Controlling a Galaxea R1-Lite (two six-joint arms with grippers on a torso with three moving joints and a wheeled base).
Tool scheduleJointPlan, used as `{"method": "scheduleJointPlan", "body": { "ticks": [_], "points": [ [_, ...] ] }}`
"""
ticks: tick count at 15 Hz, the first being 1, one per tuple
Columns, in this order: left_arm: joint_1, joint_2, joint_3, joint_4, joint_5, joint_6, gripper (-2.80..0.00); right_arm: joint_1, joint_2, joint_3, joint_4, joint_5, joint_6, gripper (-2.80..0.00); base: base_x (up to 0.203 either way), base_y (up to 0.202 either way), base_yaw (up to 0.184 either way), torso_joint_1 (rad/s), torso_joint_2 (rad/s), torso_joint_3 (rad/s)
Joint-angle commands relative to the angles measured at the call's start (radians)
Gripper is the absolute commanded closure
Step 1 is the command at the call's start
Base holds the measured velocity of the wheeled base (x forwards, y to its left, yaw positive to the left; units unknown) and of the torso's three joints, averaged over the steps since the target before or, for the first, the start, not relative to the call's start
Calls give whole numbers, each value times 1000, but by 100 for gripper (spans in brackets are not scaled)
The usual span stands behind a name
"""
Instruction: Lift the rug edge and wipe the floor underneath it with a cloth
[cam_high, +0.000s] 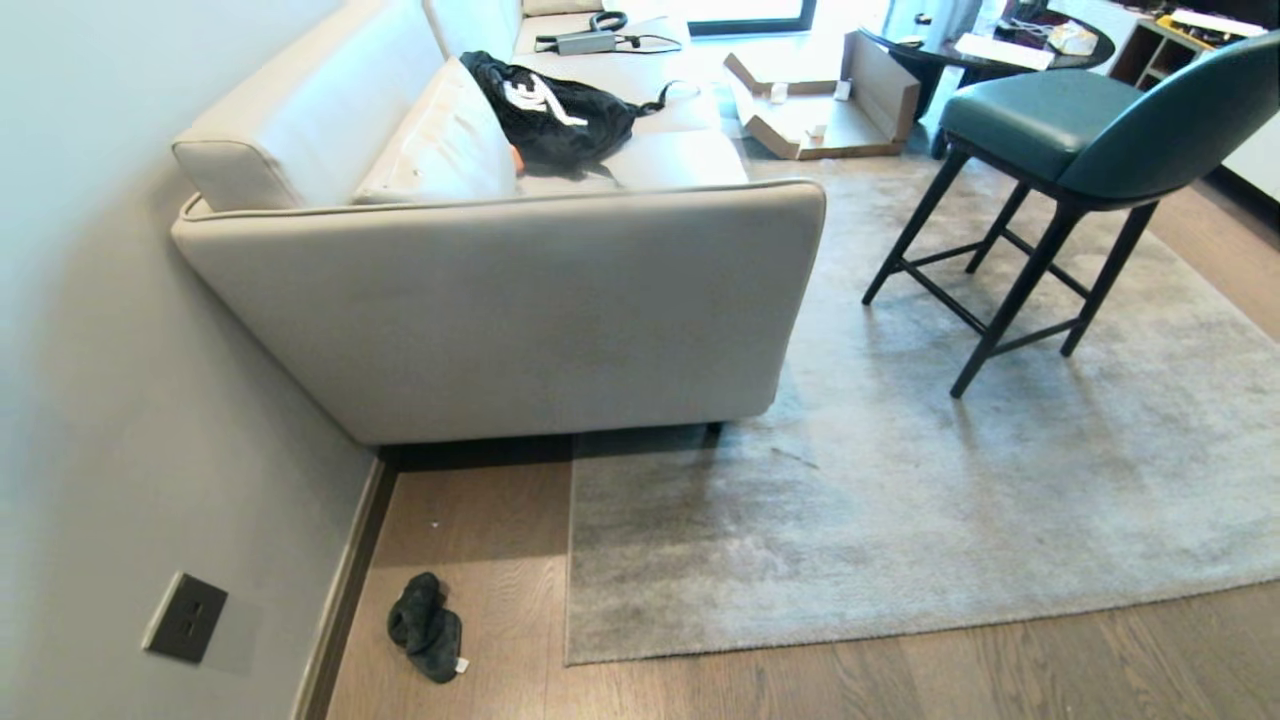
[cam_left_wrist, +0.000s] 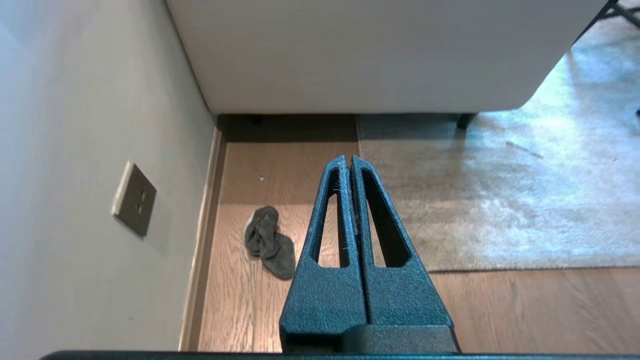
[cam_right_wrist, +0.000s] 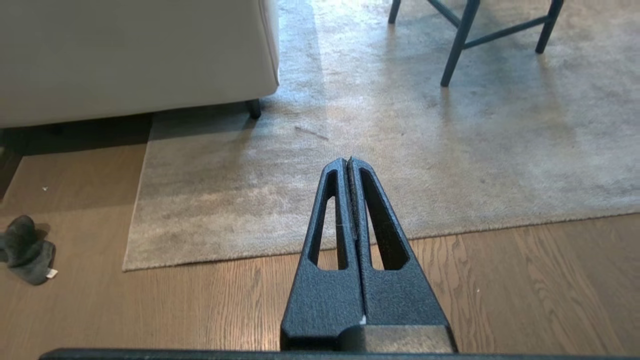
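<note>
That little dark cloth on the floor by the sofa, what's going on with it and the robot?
Nothing is being handled yet. The cloth lies crumpled on the wood floor between the wall and the rug edge, which is flat. The left hand and right hand are both shut and empty, above the floor; neither touches the cloth or rug. The rug runs under the sofa.

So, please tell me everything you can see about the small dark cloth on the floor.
The cloth is a small, fuzzy, dark grey-black rag, crumpled into a lumpy folded heap. A little white tag sticks out at one end. It lies flat on the brown wood-grain floor, between the wall's skirting strip and the rug edge, touching neither. Nothing holds it; both grippers are apart from it.
</note>
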Motion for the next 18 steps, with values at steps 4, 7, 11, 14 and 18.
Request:
{"method": "scheduleJointPlan", "body": {
  "ticks": [4,7,11,14,18],
  "points": [
    [0,0,0,0,0,-1,0,0,0,0,0,0,-2,0,0,0,0,30,-448,-399],
    [0,0,0,0,0,-1,0,0,0,0,1,2,-21,0,0,0,0,101,-464,-380],
    [0,0,0,0,0,-1,0,0,0,0,2,13,-66,0,0,0,0,122,-484,-368],
    [0,0,0,0,0,-1,0,0,0,0,2,13,-66,0,0,0,0,160,-515,-364],
    [0,0,0,0,0,-1,0,0,0,0,2,13,-66,0,0,0,0,182,-542,-362]
  ]
}}
